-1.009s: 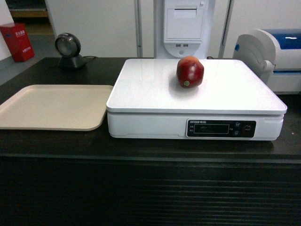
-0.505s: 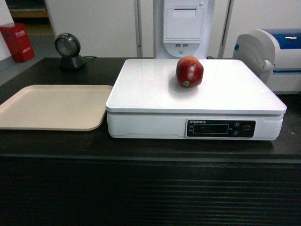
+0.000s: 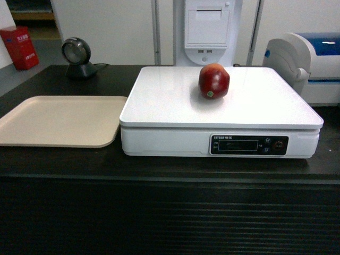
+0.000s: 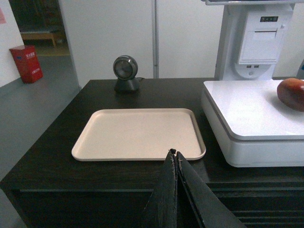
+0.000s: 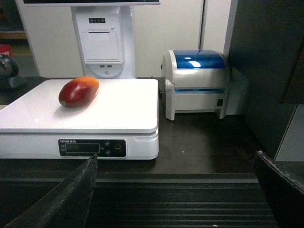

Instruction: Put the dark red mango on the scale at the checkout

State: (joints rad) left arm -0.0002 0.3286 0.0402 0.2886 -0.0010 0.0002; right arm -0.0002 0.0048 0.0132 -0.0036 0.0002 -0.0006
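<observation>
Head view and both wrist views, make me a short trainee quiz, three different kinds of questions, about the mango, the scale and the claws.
1. True or false: the mango lies on the scale.
2. Which claw is shut? A. left claw B. right claw
3. Fill in: left of the scale lies an empty beige ____.

Key: 1 true; 2 A, its fingers meet, while the right claw is open; 3 tray.

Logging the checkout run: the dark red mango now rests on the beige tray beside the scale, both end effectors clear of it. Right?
Not quite. The dark red mango rests on the scale, not the beige tray, which is bare in the head view. Both end effectors are clear.
</observation>
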